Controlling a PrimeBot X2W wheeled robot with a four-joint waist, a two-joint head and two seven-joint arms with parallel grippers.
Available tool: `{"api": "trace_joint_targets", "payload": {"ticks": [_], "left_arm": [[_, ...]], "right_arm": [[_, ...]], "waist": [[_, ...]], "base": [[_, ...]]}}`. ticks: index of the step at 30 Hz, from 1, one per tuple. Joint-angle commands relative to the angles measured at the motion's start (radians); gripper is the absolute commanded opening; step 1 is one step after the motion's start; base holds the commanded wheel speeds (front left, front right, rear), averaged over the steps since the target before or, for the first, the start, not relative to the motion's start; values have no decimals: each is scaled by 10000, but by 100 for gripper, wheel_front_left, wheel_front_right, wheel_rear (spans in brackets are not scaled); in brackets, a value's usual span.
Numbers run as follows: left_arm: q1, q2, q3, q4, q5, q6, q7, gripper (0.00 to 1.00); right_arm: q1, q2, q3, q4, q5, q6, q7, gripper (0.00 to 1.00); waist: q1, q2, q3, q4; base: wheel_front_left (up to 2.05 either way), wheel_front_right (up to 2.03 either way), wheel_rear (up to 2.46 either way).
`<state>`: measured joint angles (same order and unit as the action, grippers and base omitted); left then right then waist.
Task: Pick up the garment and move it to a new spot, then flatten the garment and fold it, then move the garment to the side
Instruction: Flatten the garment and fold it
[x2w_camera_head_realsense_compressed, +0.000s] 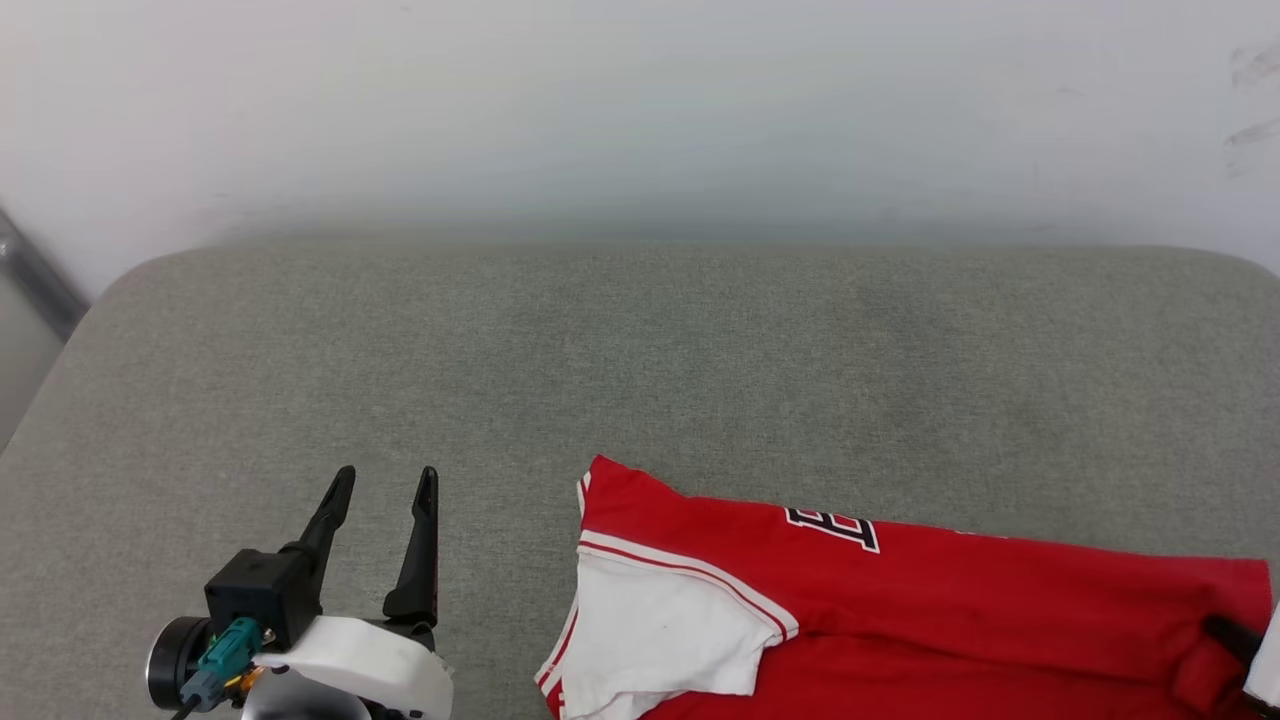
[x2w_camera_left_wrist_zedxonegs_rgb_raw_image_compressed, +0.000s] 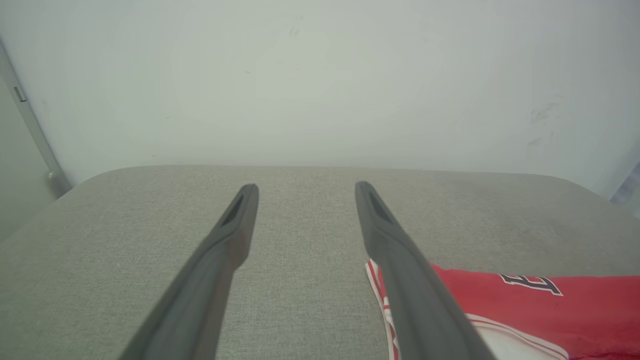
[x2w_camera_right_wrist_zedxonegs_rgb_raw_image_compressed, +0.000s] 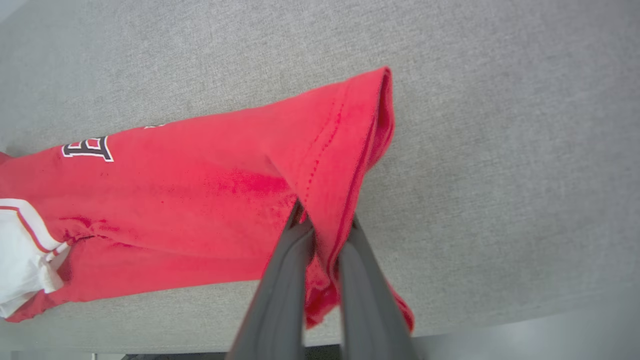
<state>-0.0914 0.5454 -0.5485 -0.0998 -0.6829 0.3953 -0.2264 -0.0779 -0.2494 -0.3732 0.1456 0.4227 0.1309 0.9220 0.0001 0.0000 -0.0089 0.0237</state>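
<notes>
The garment (x2w_camera_head_realsense_compressed: 900, 600) lay lengthwise left to right along the near edge of the grey cushion (x2w_camera_head_realsense_compressed: 640, 350), my right gripper (x2w_camera_right_wrist_zedxonegs_rgb_raw_image_compressed: 324, 222) clamped on what looked like its hem at the right end, while my left gripper (x2w_camera_head_realsense_compressed: 385, 485) hung spread wide, empty, just left of its white sleeve (x2w_camera_head_realsense_compressed: 660, 630).

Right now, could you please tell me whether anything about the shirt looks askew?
Yes: the shirt lies bunched near the front edge of the grey cushion, one white sleeve folded over, its hem end pinched up in the shut right claw.
</notes>
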Motion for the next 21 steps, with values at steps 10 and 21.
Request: {"api": "trace_joint_targets", "payload": {"ticks": [10,21], "left_arm": [[-182,-102,-67,15,-16,-79,-53,100],[-724,-242,-299,287,43,-407,88,100]], "right_arm": [[-1035,1994,-800,-57,3570,-2,2221,0],[-1784,1998,3626,2439,7629,-2,265,0]], "waist": [[-1,0,197,27],[-1,0,529,728]], "base": [[0,0,0],[0,0,0]]}}
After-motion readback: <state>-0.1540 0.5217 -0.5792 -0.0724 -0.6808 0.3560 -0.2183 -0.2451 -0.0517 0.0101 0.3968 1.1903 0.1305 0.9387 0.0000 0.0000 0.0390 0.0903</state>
